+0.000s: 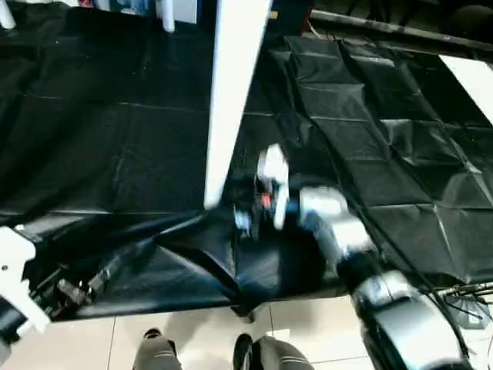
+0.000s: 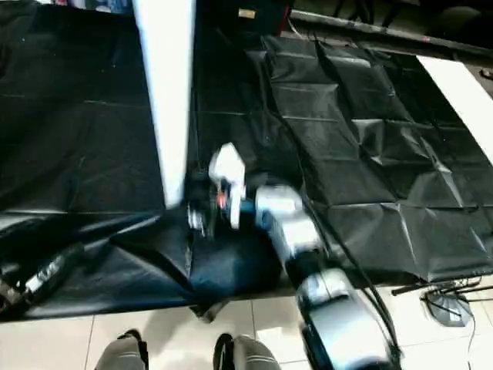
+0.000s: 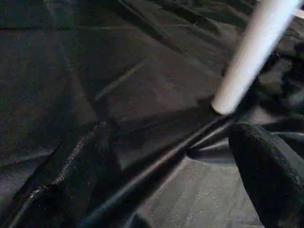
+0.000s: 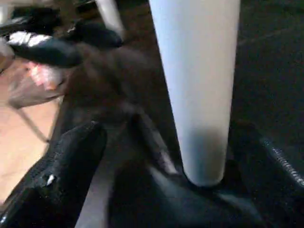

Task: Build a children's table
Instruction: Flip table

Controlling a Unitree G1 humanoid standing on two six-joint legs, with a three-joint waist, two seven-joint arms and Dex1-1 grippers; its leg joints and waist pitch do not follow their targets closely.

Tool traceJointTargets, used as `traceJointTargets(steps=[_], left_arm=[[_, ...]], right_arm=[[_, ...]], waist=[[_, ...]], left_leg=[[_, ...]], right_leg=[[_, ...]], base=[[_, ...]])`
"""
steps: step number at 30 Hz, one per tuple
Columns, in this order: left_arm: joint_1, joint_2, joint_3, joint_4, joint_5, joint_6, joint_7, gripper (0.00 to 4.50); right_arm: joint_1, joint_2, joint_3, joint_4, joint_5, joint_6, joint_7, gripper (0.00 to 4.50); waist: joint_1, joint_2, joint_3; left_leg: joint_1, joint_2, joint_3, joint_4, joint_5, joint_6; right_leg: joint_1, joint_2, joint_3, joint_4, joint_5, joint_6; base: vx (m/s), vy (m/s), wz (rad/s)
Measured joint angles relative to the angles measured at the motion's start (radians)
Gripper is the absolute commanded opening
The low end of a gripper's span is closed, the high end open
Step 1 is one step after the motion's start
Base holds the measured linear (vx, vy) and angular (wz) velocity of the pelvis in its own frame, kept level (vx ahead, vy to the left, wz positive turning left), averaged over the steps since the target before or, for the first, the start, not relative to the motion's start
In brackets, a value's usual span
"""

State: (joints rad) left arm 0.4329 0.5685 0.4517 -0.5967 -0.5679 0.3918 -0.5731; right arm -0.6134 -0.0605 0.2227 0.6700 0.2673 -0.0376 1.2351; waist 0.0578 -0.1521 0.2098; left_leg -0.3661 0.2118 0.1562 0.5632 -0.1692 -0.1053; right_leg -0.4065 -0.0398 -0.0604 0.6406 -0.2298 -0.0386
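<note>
Head views: white table leg point(image 1: 231, 100) stands upright on black sheet point(image 1: 115, 139), narrow end down near sheet's front edge. Right gripper point(image 1: 250, 208) just beside leg's lower end, fingers apart.
Left wrist view: leg's tip point(image 3: 223, 104) rests on creased sheet; one black finger point(image 3: 270, 175) of left gripper near it, spread wide, holding nothing.
Right wrist view: leg sits between both fingers point(image 4: 61, 171), gaps either side, not clamped.

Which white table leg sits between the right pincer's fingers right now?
The long white leg standing on the black sheet, its lower end between the open right pincer fingers. Another leg lies farther off, beyond the pincer.
</note>
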Motion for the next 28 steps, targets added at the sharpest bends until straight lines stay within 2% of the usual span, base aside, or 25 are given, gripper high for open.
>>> traceJointTargets(steps=[3, 6, 8, 10, 12, 14, 16, 18, 19, 21, 23, 25, 28], left_arm=[[-0.036, -0.010, -0.009, 0.027, 0.039, -0.011, 0.038, 4.50], [-0.086, -0.054, -0.042, 0.056, 0.110, -0.024, 0.116, 4.50], [-0.118, -0.102, -0.066, 0.081, 0.161, -0.039, 0.187, 4.50], [-0.137, -0.162, -0.093, 0.103, 0.204, -0.061, 0.256, 4.50], [-0.141, -0.180, -0.112, 0.115, 0.226, -0.071, 0.286, 4.50], [-0.136, -0.225, -0.132, 0.112, 0.265, -0.104, 0.326, 4.50], [-0.138, -0.236, -0.147, 0.110, 0.291, -0.119, 0.350, 4.50], [-0.143, -0.245, -0.174, 0.109, 0.358, -0.147, 0.394, 4.50], [-0.145, -0.252, -0.186, 0.109, 0.393, -0.158, 0.418, 4.50], [-0.158, -0.271, -0.211, 0.118, 0.459, -0.199, 0.459, 4.50], [-0.172, -0.291, -0.237, 0.136, 0.530, -0.271, 0.500, 4.50], [-0.174, -0.306, -0.260, 0.176, 0.565, -0.325, 0.520, 4.50], [-0.184, -0.316, -0.282, 0.222, 0.595, -0.356, 0.540, 4.50]], right_arm=[[0.024, 0.010, 0.002, -0.004, -0.007, -0.015, -0.024, 4.46], [0.038, 0.023, -0.017, 0.005, -0.054, -0.089, -0.146, 4.46], [0.086, 0.032, -0.043, -0.024, -0.068, -0.127, -0.226, 4.46], [0.199, 0.032, -0.072, -0.133, -0.049, -0.100, -0.269, 4.46], [0.258, 0.027, -0.085, -0.206, -0.026, -0.057, -0.281, 4.46], [0.381, 0.022, -0.102, -0.391, 0.014, 0.011, -0.301, 4.46], [0.416, 0.016, -0.107, -0.469, 0.034, 0.042, -0.317, 4.46], [0.460, 0.015, -0.121, -0.552, 0.031, 0.033, -0.370, 4.46], [0.479, 0.017, -0.133, -0.576, 0.014, 0.011, -0.409, 4.46], [0.504, 0.028, -0.164, -0.591, -0.032, -0.041, -0.494, 4.46], [0.525, 0.046, -0.207, -0.590, -0.090, -0.087, -0.604, 4.46], [0.542, 0.059, -0.238, -0.589, -0.129, -0.089, -0.697, 4.46], [0.545, 0.067, -0.239, -0.586, -0.144, -0.070, -0.743, 4.46]], waist=[[-0.001, -0.001, -0.001], [0.002, -0.002, -0.004], [0.008, -0.003, -0.010], [0.023, -0.005, -0.021], [0.028, -0.007, -0.025], [0.032, -0.007, -0.040], [0.030, -0.008, -0.048], [0.035, -0.006, -0.065], [0.039, -0.006, -0.074], [0.047, -0.006, -0.088], [0.058, -0.010, -0.094], [0.059, -0.004, -0.100], [0.056, 0.002, -0.108]], left_leg=[[0.002, 0.001, 0.000, 0.002, 0.001, -0.001], [0.003, 0.002, 0.001, 0.003, 0.002, -0.002], [0.002, 0.003, 0.002, 0.004, 0.003, -0.001], [0.003, 0.004, 0.003, 0.006, 0.002, 0.001], [0.002, 0.004, 0.003, 0.008, 0.002, 0.001], [0.006, 0.005, 0.002, 0.008, 0.002, 0.001], [0.016, 0.006, 0.001, 0.007, -0.001, -0.005], [0.020, 0.008, 0.000, 0.007, -0.001, -0.006], [0.028, 0.008, 0.000, 0.007, -0.001, -0.007], [0.029, 0.008, -0.001, 0.007, 0.000, -0.007], [0.034, 0.008, -0.001, 0.007, 0.000, -0.007], [0.035, 0.007, -0.003, 0.008, 0.000, -0.007], [0.034, 0.007, -0.005, 0.008, 0.000, -0.007]], right_leg=[[0.001, 0.000, 0.000, 0.002, 0.001, 0.000], [0.002, -0.001, 0.000, 0.005, 0.001, 0.000], [0.003, -0.001, -0.001, 0.006, 0.001, -0.001], [0.004, -0.001, -0.002, 0.005, 0.001, -0.001], [0.004, 0.000, -0.002, 0.006, 0.001, 0.000], [0.009, 0.000, -0.002, 0.005, 0.002, 0.001], [0.017, 0.000, -0.002, 0.005, 0.002, 0.001], [0.024, 0.000, -0.005, 0.004, -0.002, 0.008], [0.027, 0.000, -0.004, 0.005, -0.002, 0.009], [0.028, -0.001, -0.004, 0.004, -0.002, 0.010], [0.033, -0.001, -0.004, 0.004, -0.002, 0.010], [0.039, -0.001, -0.005, -0.002, -0.001, 0.012], [0.040, -0.001, -0.007, -0.008, 0.000, 0.014]], base=[[0.000, 0.000, 0.00], [0.000, 0.000, 0.00], [0.000, 0.000, 0.00], [0.000, 0.000, 0.00], [0.000, 0.000, 0.00], [0.000, 0.000, 0.00], [0.000, 0.000, 0.00], [-0.057, -0.009, 0.00], [0.000, 0.000, 0.00], [0.000, 0.000, 0.00], [0.000, 0.000, 0.00], [0.000, 0.000, 0.00], [0.000, 0.000, 0.00]])
